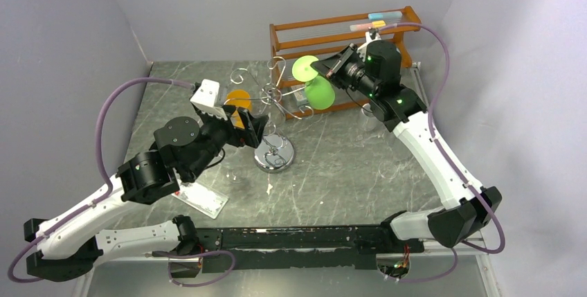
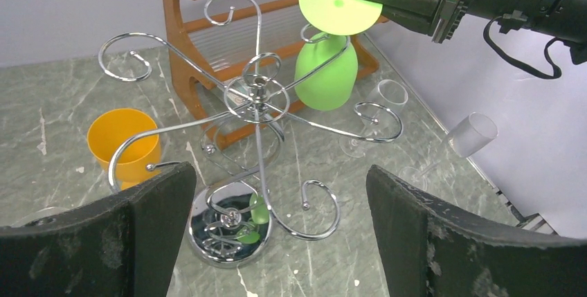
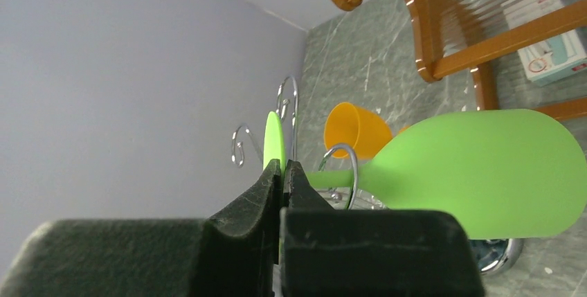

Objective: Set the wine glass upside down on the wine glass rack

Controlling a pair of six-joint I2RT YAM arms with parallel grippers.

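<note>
Spread wide and holding nothing, the left hand (image 2: 278, 172) hovers near and left of the rack (image 2: 253, 96). The right hand (image 3: 282, 167) pinches the foot rim of the green glass (image 2: 325, 68), which hangs upside down with its stem in the rack's far right curl, just beside the shelf (image 2: 190, 34). An orange cup (image 2: 124, 141) stands mouth-up left of the rack. A clear glass (image 2: 471, 134) stands by the worktop's (image 2: 55, 103) right edge.

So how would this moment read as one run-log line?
right gripper: shut on green wine glass foot | glass: inverted, stem in rack curl | left gripper: open, empty
</note>
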